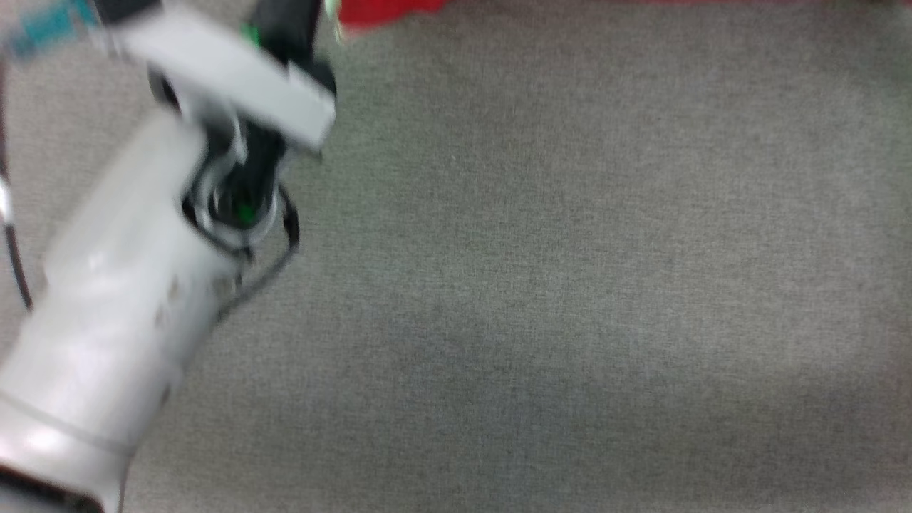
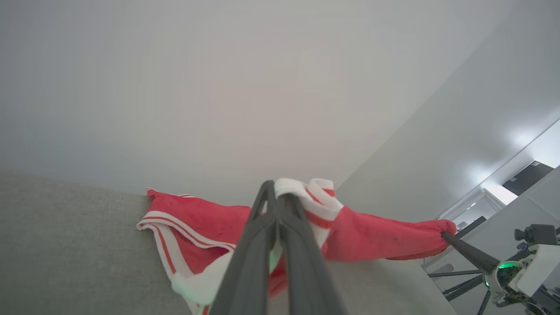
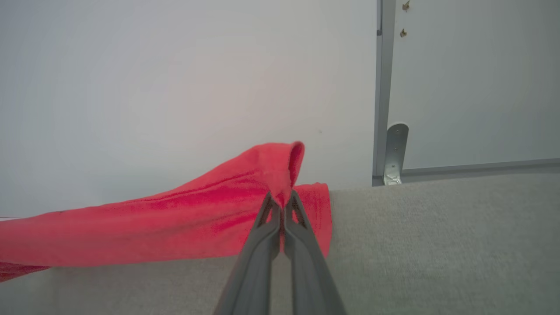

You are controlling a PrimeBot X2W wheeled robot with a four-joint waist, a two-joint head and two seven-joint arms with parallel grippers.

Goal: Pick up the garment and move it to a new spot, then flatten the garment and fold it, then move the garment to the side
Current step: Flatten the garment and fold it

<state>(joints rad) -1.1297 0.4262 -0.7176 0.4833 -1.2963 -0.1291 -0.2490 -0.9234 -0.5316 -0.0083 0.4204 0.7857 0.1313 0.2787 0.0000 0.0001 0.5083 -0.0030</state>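
left fingers (image 2: 251,249) clamped on the garment (image 2: 197,221) at its white striped trim. right fingers (image 3: 260,249) pinch a red fold at their tips; grey counter (image 3: 437,245) beneath.

The garment (image 2: 372,238) pinched in the left end effector (image 2: 278,197) is soft, fuzzy, matt knit cloth with ribbed white trim. The fingers (image 2: 306,262) look like dark matt plastic. Under the right end effector (image 3: 281,199) the worktop (image 3: 437,245) is grey, coarse-woven, matt fabric. Beyond it, a bracket (image 3: 393,153) is dull metal. Behind the left end effector, the forearm (image 1: 107,299) is pale glossy plastic.
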